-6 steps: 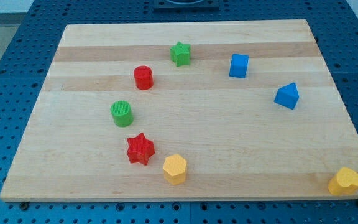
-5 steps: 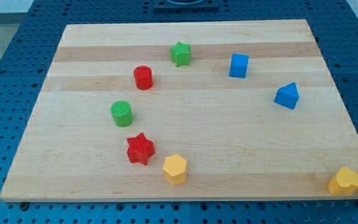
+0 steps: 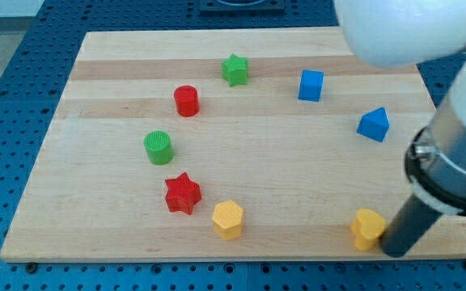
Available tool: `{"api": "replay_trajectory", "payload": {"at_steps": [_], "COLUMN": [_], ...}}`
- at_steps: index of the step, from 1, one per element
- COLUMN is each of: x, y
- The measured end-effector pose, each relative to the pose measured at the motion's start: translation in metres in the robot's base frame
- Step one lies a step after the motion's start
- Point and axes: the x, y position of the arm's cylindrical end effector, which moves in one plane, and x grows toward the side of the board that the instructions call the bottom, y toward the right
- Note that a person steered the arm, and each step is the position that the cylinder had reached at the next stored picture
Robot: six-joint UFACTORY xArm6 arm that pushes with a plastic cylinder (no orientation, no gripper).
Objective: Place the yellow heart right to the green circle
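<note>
The yellow heart (image 3: 367, 227) lies near the board's bottom edge, right of the middle. My tip (image 3: 394, 251) is at its right side, touching or nearly touching it. The rod and the white arm rise from there toward the view's top right. The green circle (image 3: 158, 147) stands on the board's left part, far to the left of the heart and higher in the view.
A red star (image 3: 183, 193) and a yellow hexagon (image 3: 228, 219) lie below the green circle. A red cylinder (image 3: 187, 100) and a green star (image 3: 235, 69) lie above it. A blue cube (image 3: 311, 85) and a blue house-shaped block (image 3: 374, 124) are at the right. The wooden board (image 3: 281, 162) rests on a blue pegboard.
The arm has come into view from the right. The yellow heart has been pushed left along the bottom edge, from the board's bottom right corner. The other blocks have not moved.
</note>
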Motion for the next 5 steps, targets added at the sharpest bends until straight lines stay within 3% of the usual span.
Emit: {"api": "replay_trajectory", "payload": {"at_steps": [2, 5], "x": [-0.072, -0.069], "y": [-0.070, -0.107]}}
